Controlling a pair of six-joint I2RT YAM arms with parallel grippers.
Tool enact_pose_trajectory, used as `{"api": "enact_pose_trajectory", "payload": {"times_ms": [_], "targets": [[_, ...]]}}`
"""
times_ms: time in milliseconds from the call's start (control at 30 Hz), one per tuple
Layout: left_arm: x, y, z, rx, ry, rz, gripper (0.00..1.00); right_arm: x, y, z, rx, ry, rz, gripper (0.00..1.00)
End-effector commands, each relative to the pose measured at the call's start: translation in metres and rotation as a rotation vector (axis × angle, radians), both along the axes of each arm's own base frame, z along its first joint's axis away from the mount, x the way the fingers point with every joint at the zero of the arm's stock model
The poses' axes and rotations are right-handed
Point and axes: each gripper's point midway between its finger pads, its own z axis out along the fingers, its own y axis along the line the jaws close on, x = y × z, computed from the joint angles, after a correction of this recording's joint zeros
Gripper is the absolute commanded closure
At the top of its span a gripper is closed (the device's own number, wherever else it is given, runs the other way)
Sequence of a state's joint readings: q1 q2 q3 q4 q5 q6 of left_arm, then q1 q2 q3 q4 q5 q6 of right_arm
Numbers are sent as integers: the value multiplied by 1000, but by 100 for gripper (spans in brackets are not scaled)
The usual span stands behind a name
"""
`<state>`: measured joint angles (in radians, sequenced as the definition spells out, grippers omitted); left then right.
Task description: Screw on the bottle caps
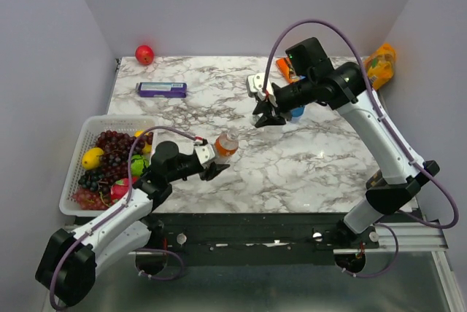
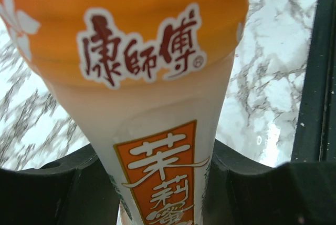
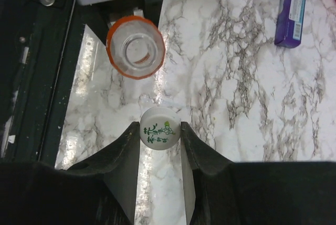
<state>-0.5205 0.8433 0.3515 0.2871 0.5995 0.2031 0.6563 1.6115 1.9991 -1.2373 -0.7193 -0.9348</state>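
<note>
A bottle (image 1: 227, 143) of orange liquid is held upright above the table, its mouth open. My left gripper (image 1: 217, 160) is shut on its lower body. In the left wrist view the orange label (image 2: 147, 104) fills the frame between the two dark fingers (image 2: 52, 193). My right gripper (image 1: 266, 117) hovers above the table's middle, to the right of and beyond the bottle, shut on a white bottle cap (image 3: 160, 135) printed in green. The right wrist view shows the bottle's open mouth (image 3: 135, 47) ahead of the cap and slightly to its left.
A white basket (image 1: 80, 173) of fruit sits at the left edge. At the back lie a purple box (image 1: 162, 90) and a red apple (image 1: 144, 54). A yellow-orange pouch (image 1: 381, 64) is at the back right. A whitish clear object (image 1: 255, 84) and something blue (image 1: 295, 113) lie near the right wrist.
</note>
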Motion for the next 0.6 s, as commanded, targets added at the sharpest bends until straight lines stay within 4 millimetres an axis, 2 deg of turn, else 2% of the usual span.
{"api": "enact_pose_trajectory", "payload": {"times_ms": [0,33,267,400,567], "targets": [[-6,-19,17,-65,-183,-50,100,-52,-19,8,-20,110,116,63],[-12,-25,15,-69,-186,-76,100,-56,-21,6,-35,103,126,63],[-23,-40,5,-110,-166,-113,100,-81,-11,0,-96,26,241,62],[-20,-47,9,-121,-163,-115,100,-91,-10,-8,-128,-17,298,61],[-17,-50,14,-147,-146,-108,100,-92,-11,-24,-185,-35,321,61]]}}
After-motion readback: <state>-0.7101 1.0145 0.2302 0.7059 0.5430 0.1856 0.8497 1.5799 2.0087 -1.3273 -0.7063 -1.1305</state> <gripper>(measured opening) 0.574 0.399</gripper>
